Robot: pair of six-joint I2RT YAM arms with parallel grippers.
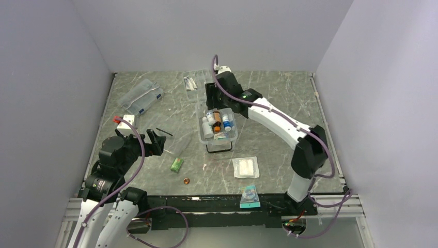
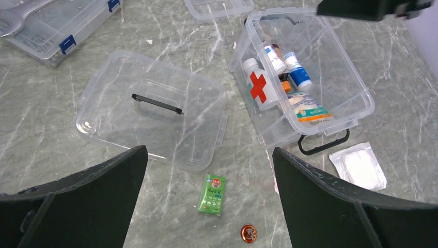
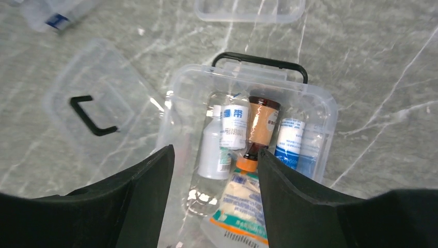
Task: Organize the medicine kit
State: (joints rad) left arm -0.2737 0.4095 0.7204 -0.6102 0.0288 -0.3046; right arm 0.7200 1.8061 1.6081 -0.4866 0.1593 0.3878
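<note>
Two pincers, both empty. For the right pincer (image 3: 214,152), fingers partly spread, poised straight above the open kit (image 3: 330,111); below it in the tub, a brown bottle (image 3: 263,124) between a white bottle (image 3: 235,126) and a blue-labelled bottle (image 3: 289,142), with a packet (image 3: 243,206) nearer. For the left pincer (image 2: 209,151), fingers spread wide, hovering over the table (image 1: 289,103) by its left edge, well apart from the kit. Just ahead of it, the lid (image 2: 119,93), flat on the table, dark handle up, just beside the kit. Kit at mid-table, red cross on one long wall. Nearer than the lid, a green sachet (image 2: 213,194) and a small red disc (image 2: 248,233). Near the kit's handle, a gauze pack (image 2: 359,166). Far left, a flat case (image 2: 57,31) with blue clips. At the near edge, a clear packet with a teal strip (image 1: 249,196).
</note>
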